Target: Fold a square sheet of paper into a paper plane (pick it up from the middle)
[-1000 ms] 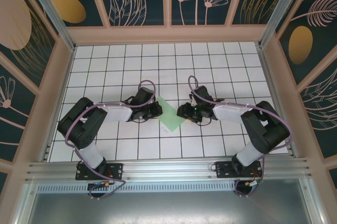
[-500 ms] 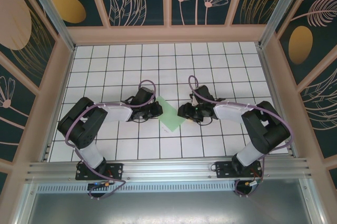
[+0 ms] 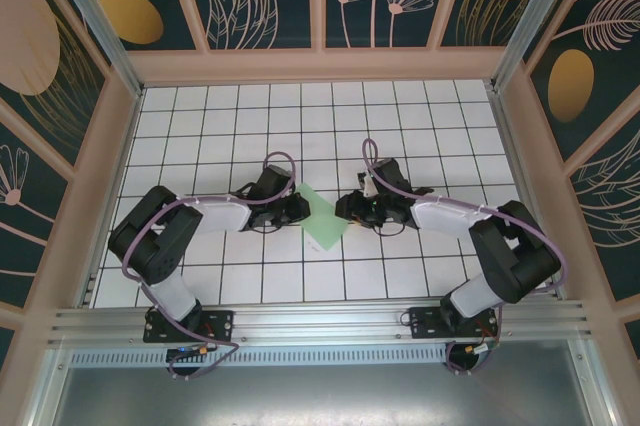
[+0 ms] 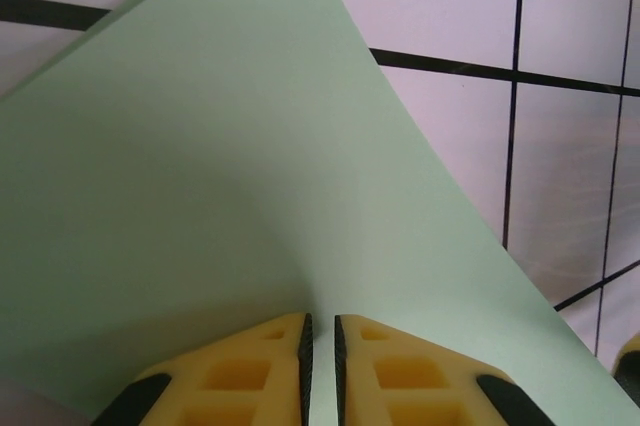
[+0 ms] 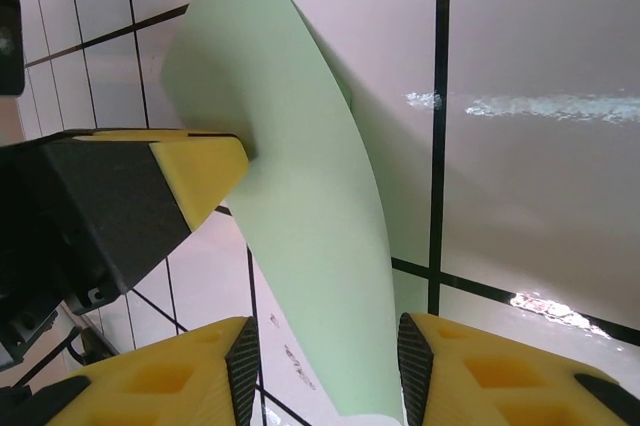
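The top view shows the tiled worktop [image 3: 420,126] with the square sheet of paper [image 3: 326,219] between both claws. The wrist views show the plain pale green sheet curling upward. The left claw [image 4: 320,366], nearly closed, rests on the sheet. The right claw [image 5: 330,366] stands open astride it.

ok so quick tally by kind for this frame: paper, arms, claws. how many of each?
paper sheet, pale green: 1
arms: 2 (left arm, right arm)
claws: 2 (left claw, right claw)
total: 5
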